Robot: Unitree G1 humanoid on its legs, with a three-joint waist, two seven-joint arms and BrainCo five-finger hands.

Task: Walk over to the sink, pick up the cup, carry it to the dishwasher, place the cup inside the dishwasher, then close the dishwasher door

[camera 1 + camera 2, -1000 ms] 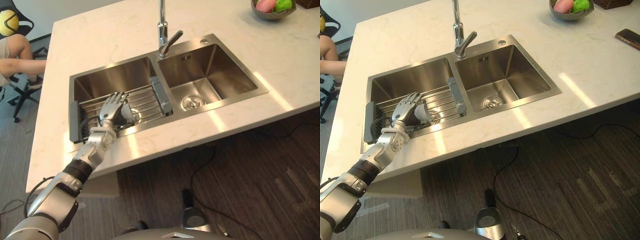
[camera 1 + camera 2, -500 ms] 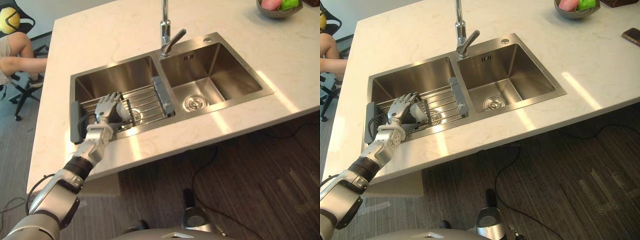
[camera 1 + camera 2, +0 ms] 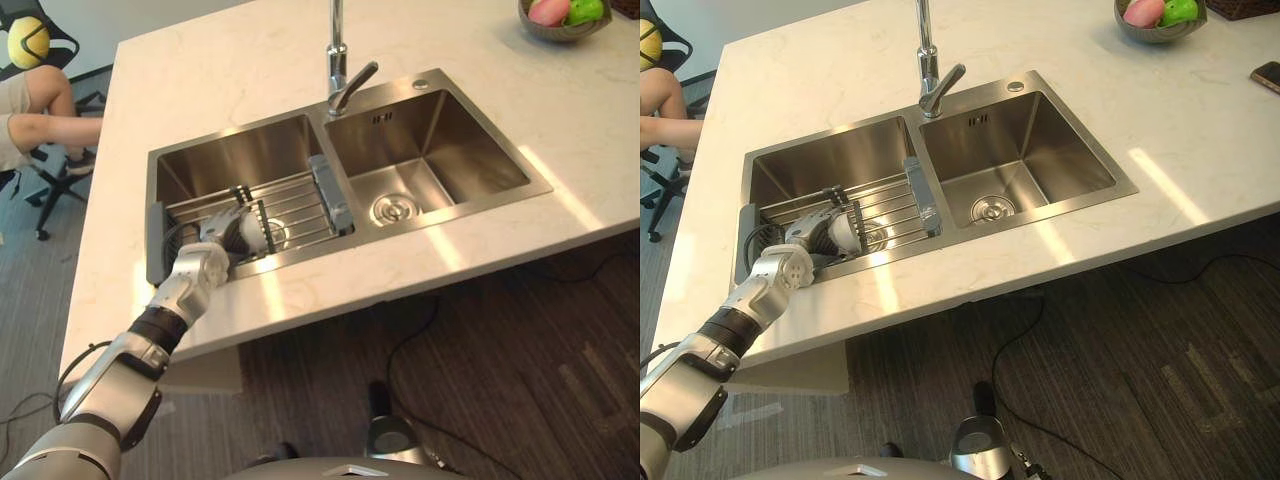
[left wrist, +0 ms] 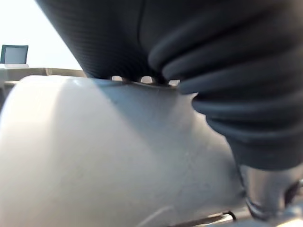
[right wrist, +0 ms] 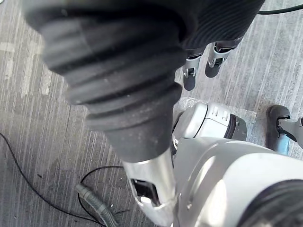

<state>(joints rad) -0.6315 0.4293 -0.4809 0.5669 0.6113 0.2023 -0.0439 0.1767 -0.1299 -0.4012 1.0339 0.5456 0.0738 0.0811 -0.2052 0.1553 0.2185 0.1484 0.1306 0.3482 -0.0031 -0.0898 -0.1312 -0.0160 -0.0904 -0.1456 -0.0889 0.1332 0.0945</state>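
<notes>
while left hand (image 3: 210, 245) meets white cup (image 3: 252, 232) on wire rack (image 3: 295, 205), cup lies on side, faucet (image 3: 345, 80) side of palm; finger closure cannot tell.

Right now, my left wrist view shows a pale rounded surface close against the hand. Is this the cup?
Observer: Yes, the small white cup sits on the metal wire rack in the left basin of the stainless steel sink.
Operator: Does the left hand hold it?
Observer: The left hand has its fingers spread beside the cup.
Operator: And the right hand?
Observer: The right hand hangs over the grey striped floor, fingers straight, empty.
</notes>
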